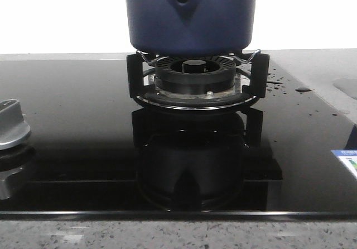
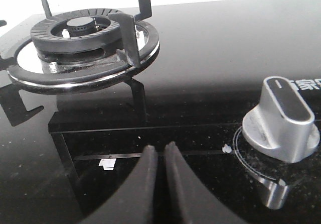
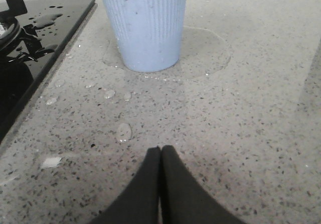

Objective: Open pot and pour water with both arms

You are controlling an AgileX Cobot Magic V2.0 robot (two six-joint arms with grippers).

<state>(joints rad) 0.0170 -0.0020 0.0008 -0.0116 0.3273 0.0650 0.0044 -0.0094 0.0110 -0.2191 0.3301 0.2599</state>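
Note:
The navy-blue pot (image 1: pixel 189 14) stands on the black burner's pot stand (image 1: pixel 195 78) at the back centre of the front view. Its top is cut off by the frame. Water shows as droplets on the black glass (image 1: pixel 277 83) to the right of the burner. In the right wrist view water lies as a thin puddle (image 3: pixel 205 53) around a pale blue ribbed cup (image 3: pixel 145 23), with droplets (image 3: pixel 123 131) nearer the fingers. My right gripper (image 3: pixel 161 147) is shut and empty over the speckled counter. My left gripper (image 2: pixel 160 147) is shut and empty over the black glass. Neither gripper shows in the front view.
A silver knob (image 2: pixel 283 121) sits on the glass close to my left gripper; another shows in the front view (image 1: pixel 11 123). A bare burner with pot stand (image 2: pixel 80 38) lies beyond the left gripper. The cooktop's edge (image 3: pixel 47 91) runs beside the cup.

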